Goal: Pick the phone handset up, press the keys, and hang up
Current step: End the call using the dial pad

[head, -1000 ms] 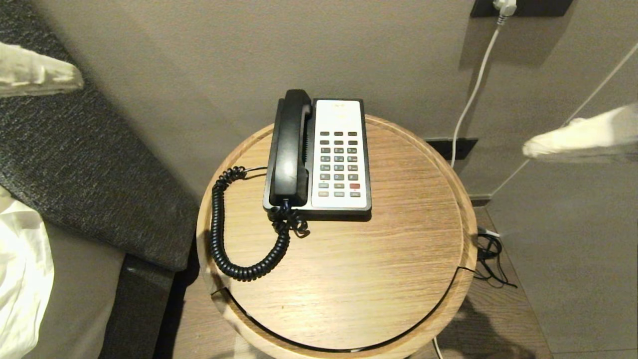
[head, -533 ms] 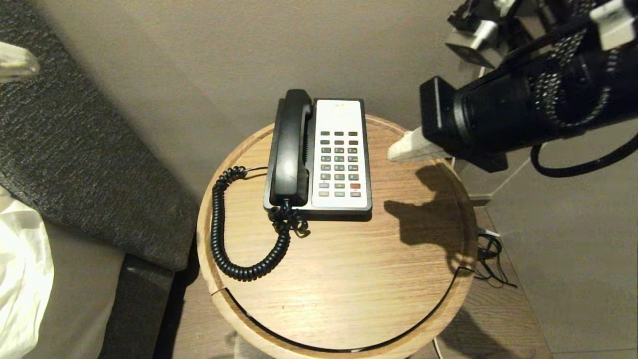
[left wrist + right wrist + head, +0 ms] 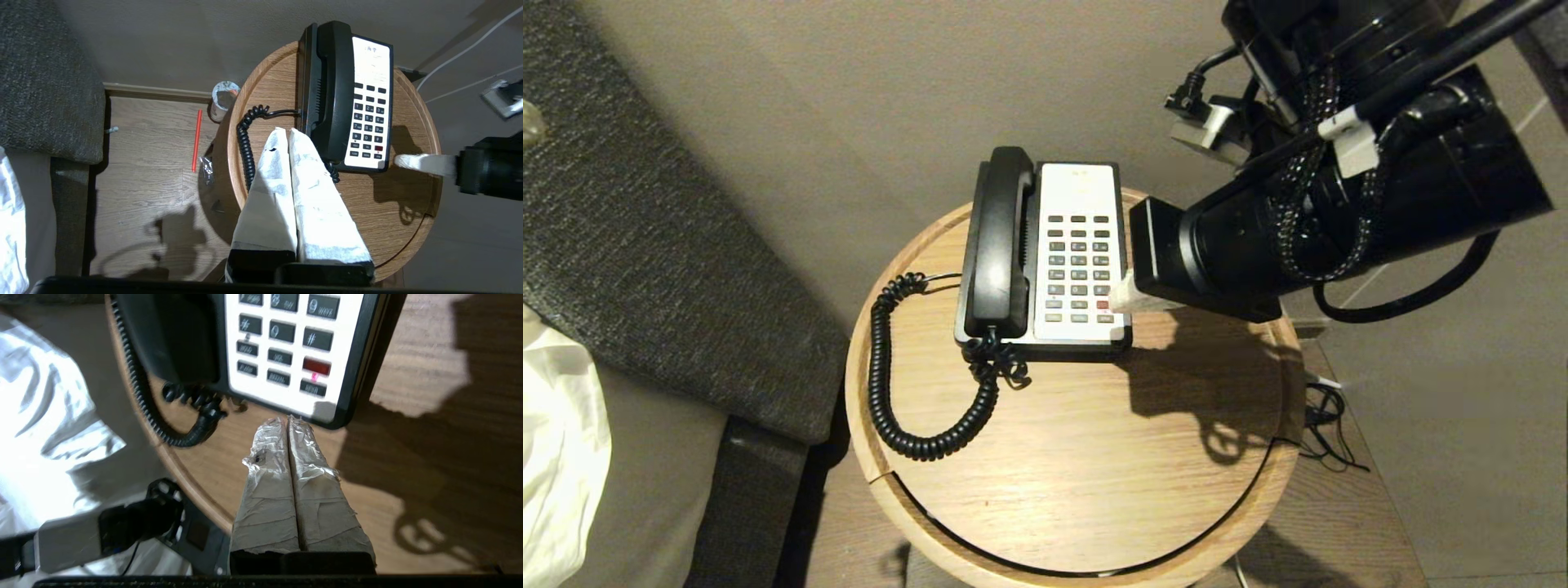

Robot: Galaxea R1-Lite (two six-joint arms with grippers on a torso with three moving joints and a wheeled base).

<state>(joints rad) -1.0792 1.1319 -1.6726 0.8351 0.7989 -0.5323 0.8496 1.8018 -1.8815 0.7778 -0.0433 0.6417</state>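
Your right claw (image 3: 1121, 296), fingers pressed together and empty, hovers at the keypad's near corner; the phone handset (image 3: 999, 242) lies cradled beyond the keys. Your left claw (image 3: 287, 134) is closed too. Expect light, stiff, slick plastic: grip its narrow middle.

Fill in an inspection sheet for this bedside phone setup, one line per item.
Surface: round wooden table, wood grain bare in front of the phone.
Job's things: handset lying in its cradle on the phone base.
Clutter: cup and red stick on the floor.
Grippers: right gripper shut, at the base's near right corner; left gripper shut, held high to the left of the table.
Cables: coiled cord looping on the table; white cable along the wall.
Surroundings: grey headboard, white bedding.
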